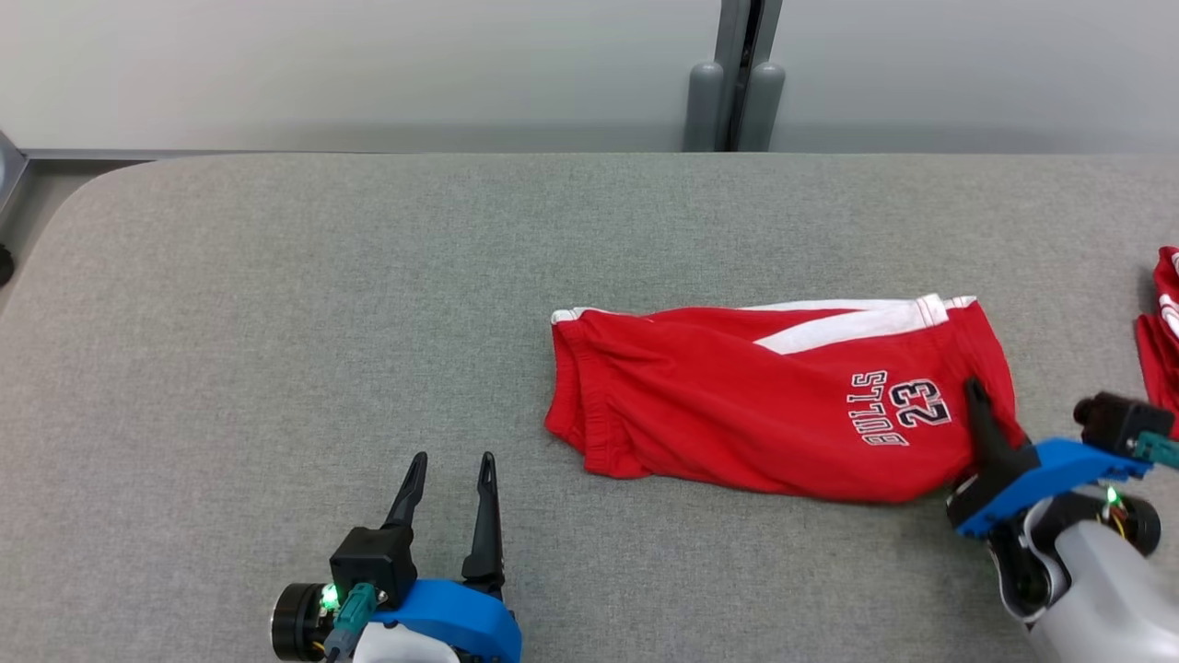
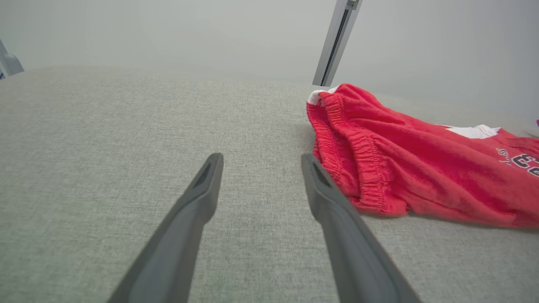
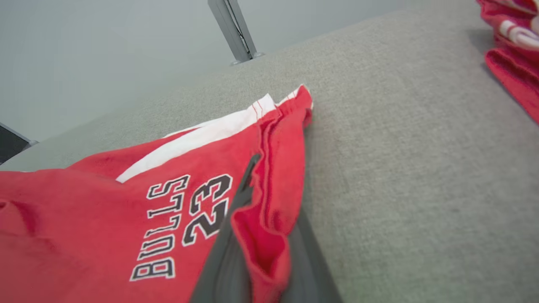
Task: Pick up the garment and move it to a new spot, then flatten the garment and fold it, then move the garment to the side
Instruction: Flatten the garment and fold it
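The garment (image 1: 755, 405) is a pair of red shorts with a white stripe and "BULLS 23" print, lying folded on the grey table (image 1: 276, 304). My right gripper (image 1: 978, 394) is shut on the garment's right hem; in the right wrist view a fold of red cloth (image 3: 269, 219) is pinched between the two dark fingers. The left gripper (image 1: 453, 460) rests open near the table's front, left of the garment and apart from it. In the left wrist view its fingers (image 2: 202, 185) stand wide, with the elastic waistband (image 2: 358, 160) just to their right.
Another red and white cloth (image 1: 1162, 331) lies at the table's right edge, also at the top right of the right wrist view (image 3: 511, 46). A grey post (image 1: 735, 92) stands behind the table's far edge. The table's corner rounds off at the far left.
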You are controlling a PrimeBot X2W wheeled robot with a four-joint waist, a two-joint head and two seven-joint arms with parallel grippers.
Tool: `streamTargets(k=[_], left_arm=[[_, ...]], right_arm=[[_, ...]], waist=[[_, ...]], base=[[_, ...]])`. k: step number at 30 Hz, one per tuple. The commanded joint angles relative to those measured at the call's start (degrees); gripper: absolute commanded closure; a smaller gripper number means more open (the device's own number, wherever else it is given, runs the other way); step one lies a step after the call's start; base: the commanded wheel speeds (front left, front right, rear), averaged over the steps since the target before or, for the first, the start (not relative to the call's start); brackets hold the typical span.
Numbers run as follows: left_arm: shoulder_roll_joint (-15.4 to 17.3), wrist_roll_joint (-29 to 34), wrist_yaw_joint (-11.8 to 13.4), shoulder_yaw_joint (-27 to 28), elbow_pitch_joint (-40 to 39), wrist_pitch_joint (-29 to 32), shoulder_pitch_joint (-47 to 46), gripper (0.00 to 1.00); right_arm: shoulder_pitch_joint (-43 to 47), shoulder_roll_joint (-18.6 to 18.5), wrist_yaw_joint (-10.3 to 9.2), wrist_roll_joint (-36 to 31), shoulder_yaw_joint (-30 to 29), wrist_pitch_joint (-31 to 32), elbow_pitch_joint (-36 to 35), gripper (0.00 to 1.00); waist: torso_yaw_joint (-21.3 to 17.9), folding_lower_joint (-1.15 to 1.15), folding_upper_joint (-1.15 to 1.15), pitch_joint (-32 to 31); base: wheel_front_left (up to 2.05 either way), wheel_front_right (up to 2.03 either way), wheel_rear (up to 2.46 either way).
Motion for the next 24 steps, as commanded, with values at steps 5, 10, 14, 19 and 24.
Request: streamTargets(k=[5, 10, 14, 19, 24], left_arm=[[0.1, -0.2, -0.9, -1.0, -0.2, -0.2, -0.7, 0.00], [0.1, -1.2, -1.1, -2.2, 0.0, -0.2, -0.6, 0.00], [0.1, -1.9, -1.0, -2.8, 0.3, -0.2, 0.4, 0.00], [0.1, -2.2, -1.6, -2.6, 0.1, -0.2, 1.1, 0.00], [0.1, -1.2, -1.7, -1.2, 0.0, -0.2, 2.1, 0.00]], right_arm=[[-3.4, 0.9, -0.01, -1.5, 2.2, -0.2, -7.2, 1.00], [-5.7, 3.2, -0.01, -2.9, 10.5, -0.2, -12.8, 1.00], [-6.8, 5.8, -0.01, -3.1, 16.8, -0.2, -13.0, 1.00], [-7.5, 9.0, -0.01, -4.8, 22.3, -0.2, -8.1, 0.77], [-7.0, 10.9, -0.01, -3.4, 24.8, -0.2, -7.1, 0.00]], waist=[[1.4, 0.00, 0.00, 0.9], [4.4, 0.00, 0.00, 0.7], [7.4, 0.00, 0.00, 0.4], [10.4, 0.00, 0.00, 0.2], [10.3, 0.00, 0.00, -0.4]], base=[[0.00, 0.00, 0.00], [0.00, 0.00, 0.00], [0.00, 0.00, 0.00], [0.00, 0.00, 0.00], [0.00, 0.00, 0.00]])
